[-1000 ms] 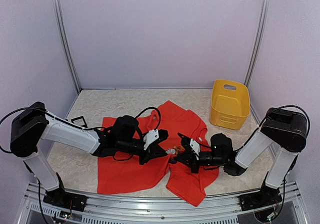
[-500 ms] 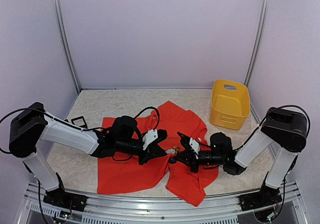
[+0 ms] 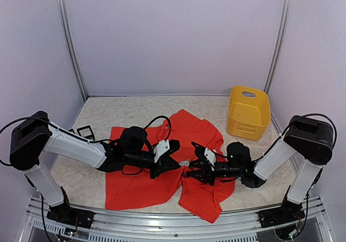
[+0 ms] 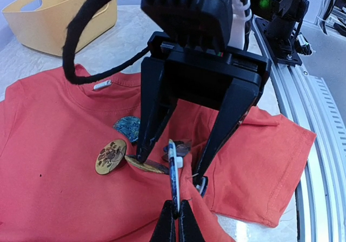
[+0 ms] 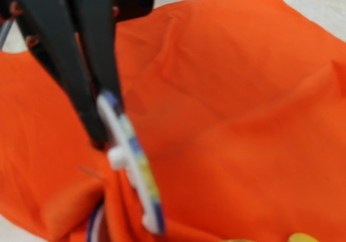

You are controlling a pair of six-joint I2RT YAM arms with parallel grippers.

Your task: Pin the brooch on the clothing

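On the T-shirt [image 4: 54, 117], left wrist and top external show a brown brooch [image 4: 111, 156].

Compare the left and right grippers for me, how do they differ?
The left gripper is shut; the right gripper is open. The left pinches a brooch edge-on; the right's jaws only straddle that brooch. Both face each other low over the red T-shirt.

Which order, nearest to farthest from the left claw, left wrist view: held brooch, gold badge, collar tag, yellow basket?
1. The brooch, gripped in the left claw.
2. The gold badge, just left, on the shirt.
3. The collar tag, farther up-left.
4. The basket, far top-left corner.
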